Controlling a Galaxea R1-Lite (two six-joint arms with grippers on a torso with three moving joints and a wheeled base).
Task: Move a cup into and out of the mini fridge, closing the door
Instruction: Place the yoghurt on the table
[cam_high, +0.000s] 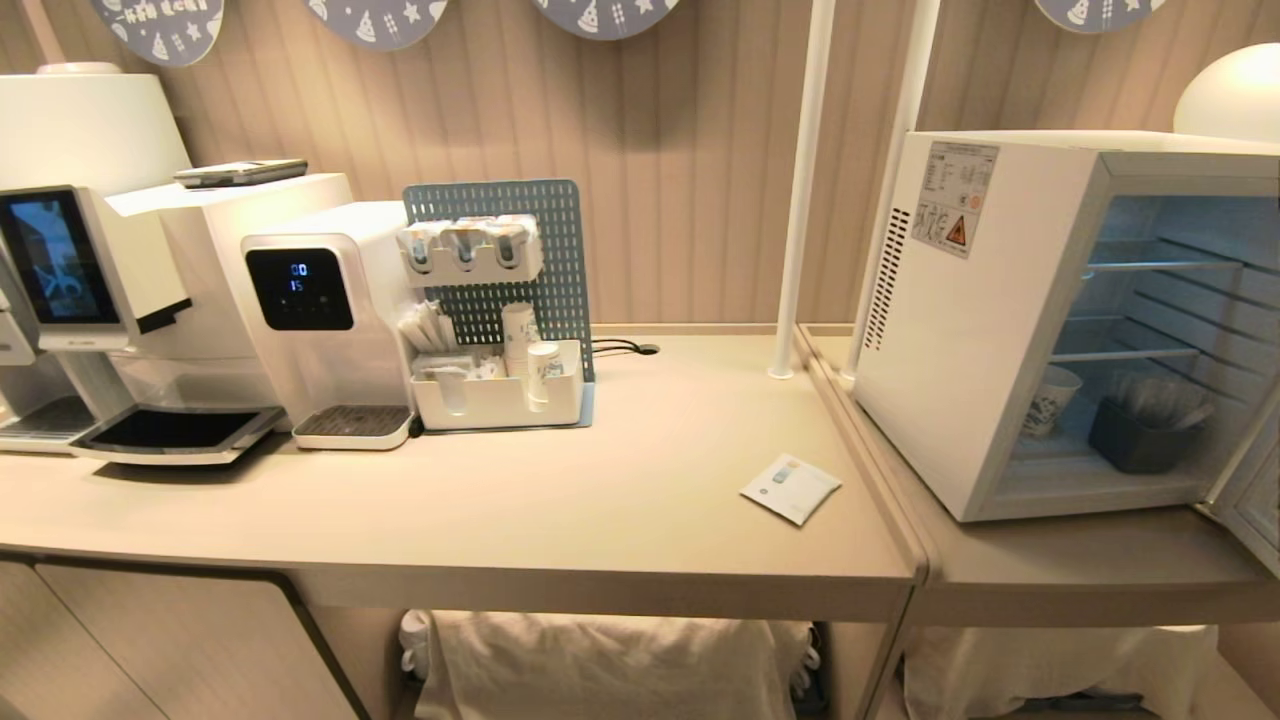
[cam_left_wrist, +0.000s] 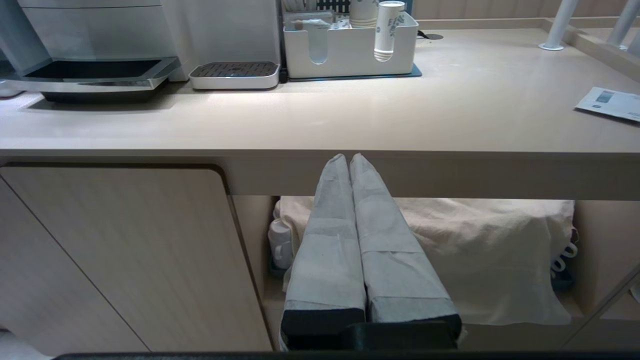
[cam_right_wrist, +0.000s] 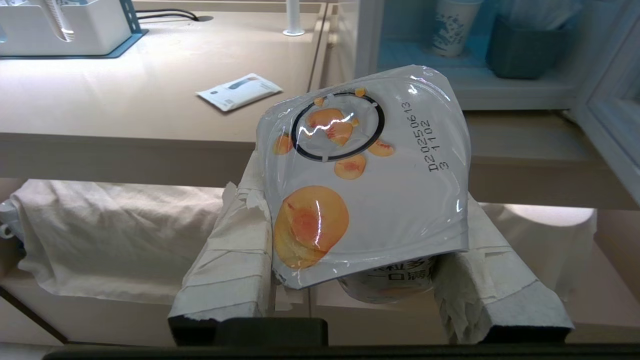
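My right gripper (cam_right_wrist: 362, 210) is shut on the cup (cam_right_wrist: 365, 175), a small white yogurt cup whose foil lid, printed with orange fruit, faces the right wrist camera. The paper-wrapped fingers (cam_right_wrist: 235, 235) press its body from both sides, in front of the counter and below its edge. The mini fridge (cam_high: 960, 330) stands on the right counter with its door (cam_high: 1255, 490) swung open at the far right. My left gripper (cam_left_wrist: 348, 157) is shut on nothing, parked just below the counter's front edge. Neither arm shows in the head view.
Inside the fridge stand a printed paper cup (cam_high: 1048, 400) and a dark bin (cam_high: 1140, 440) under wire shelves. A white packet (cam_high: 791, 487) lies on the counter. A water dispenser (cam_high: 320, 300), a cup organizer (cam_high: 500, 400) and two white poles (cam_high: 800, 190) stand further back.
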